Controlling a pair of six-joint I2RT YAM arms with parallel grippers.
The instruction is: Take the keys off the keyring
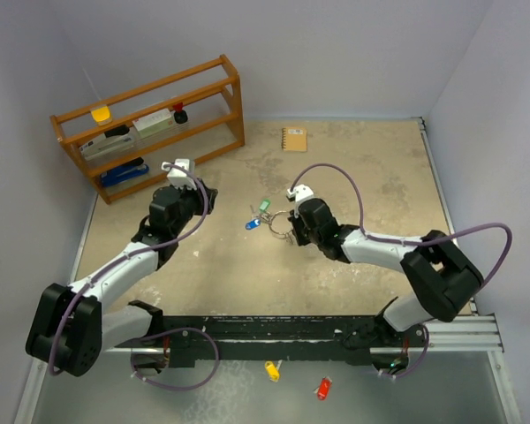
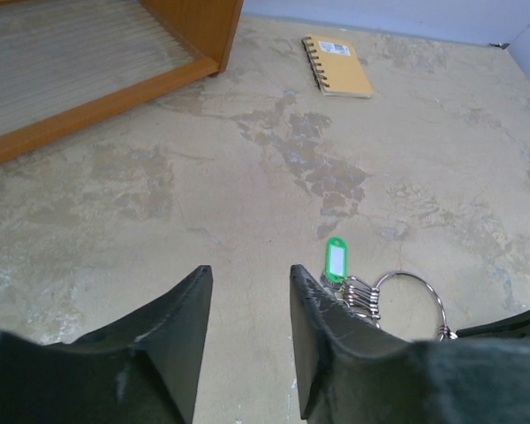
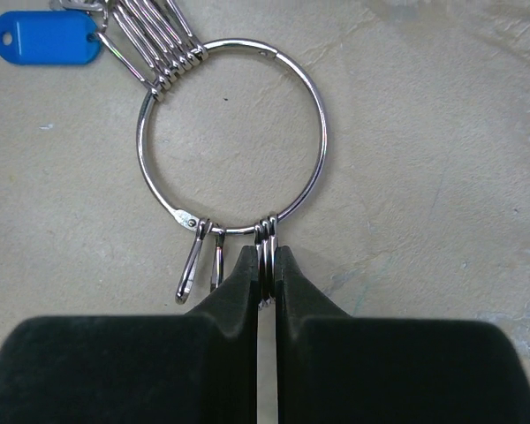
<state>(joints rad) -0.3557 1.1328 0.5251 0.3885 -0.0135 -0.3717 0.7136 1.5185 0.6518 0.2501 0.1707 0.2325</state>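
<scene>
The beige, mottled table (image 1: 353,177) carries a wooden shelf (image 1: 150,124) at its far left corner, with a few small items on its tiers (too small to name with any confidence). Both arms reach in toward the middle of the table. The left gripper (image 2: 250,283) hangs over bare tabletop with its two dark fingers spread apart and nothing between them. It sits just left of the key bundle and does not touch it. The right gripper (image 3: 263,256) comes in from the right, its fingers pinched together on the near edge of the keyring (image 3: 232,137), clamping the small split rings threaded on the wire there. A tan spiral notebook (image 1: 294,139) lies well apart at the far side. The keyring lies flat on the table near its middle, a thin silver loop. A fan of slim metal clips (image 3: 159,44) is bunched on its far left arc, and two little snap hooks (image 3: 193,261) hang from the near arc, just left of the clamped rings. Both keys' tags lie to the far left of the loop: the blue tag (image 3: 46,37) beside the clip bundle and the green tag (image 2: 336,260) a little farther back. On the near strip beyond the arm bases lie a yellow tag (image 1: 271,370) and, to its right, a red tag (image 1: 323,388).
</scene>
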